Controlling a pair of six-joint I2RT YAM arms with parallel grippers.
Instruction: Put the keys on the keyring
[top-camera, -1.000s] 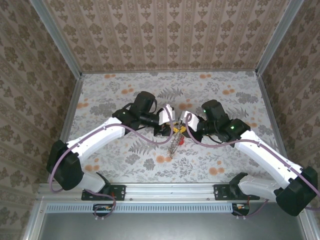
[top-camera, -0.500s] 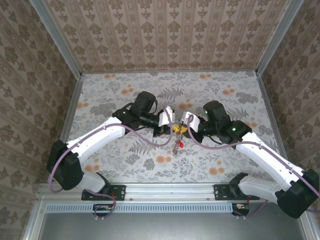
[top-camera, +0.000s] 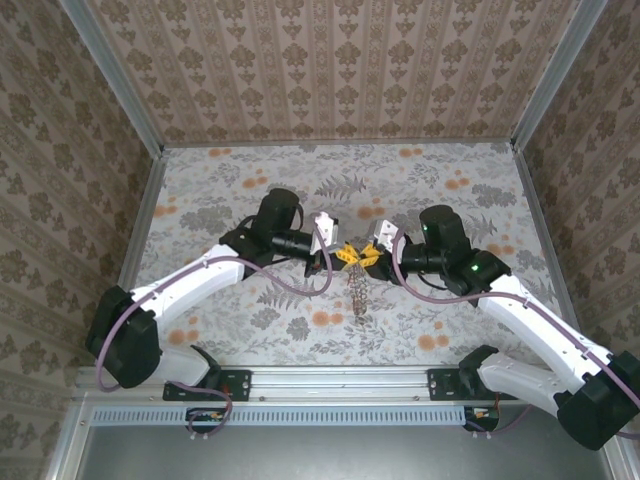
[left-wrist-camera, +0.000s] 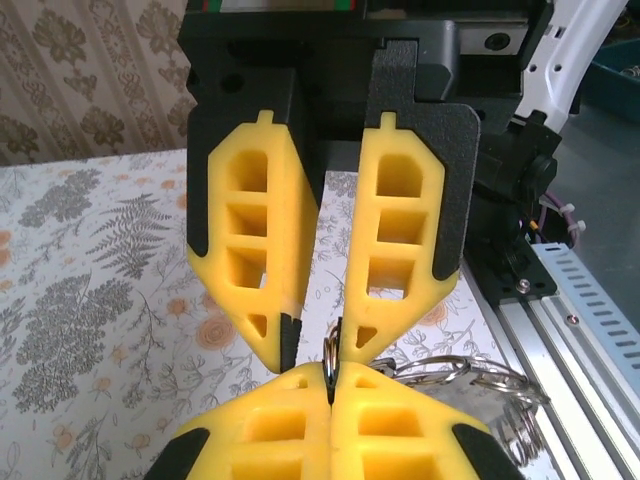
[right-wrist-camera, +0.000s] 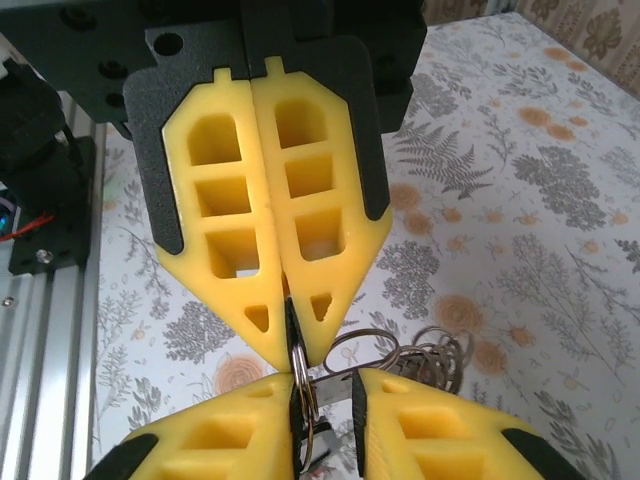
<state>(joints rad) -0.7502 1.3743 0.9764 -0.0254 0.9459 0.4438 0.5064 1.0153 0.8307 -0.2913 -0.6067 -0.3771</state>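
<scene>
The keyring: one thin silver ring, held in the air at the middle of the table, caught edge-on between two grippers that meet tip to tip. Nearest item, toward 6 o'clock in the top view: the keys, a narrow silver bunch. Its free end points to 6 o'clock and its upper end meets the ring, so the long axis runs 12 to 6. In my judgement the bunch hangs plumb rather than lying on the cloth. Next item, at the ring itself: left gripper, coming in from 9 o'clock, clenched on the ring's rim with the wire caught between its yellow pads. Right gripper, coming in from 3 o'clock, has its pads slightly apart, letting go of the ring's edge at the very tips. Loops of wire and key heads trail off beside it. Progress, as a judgement: keys already hang from the ring, so most of the threading looks done. The grippers hide the ring's split, so I cannot tell whether a last key is only partly on. The task ends once the bunch is released or set down. Farthest item: bare flowered table toward 12 o'clock.
</scene>
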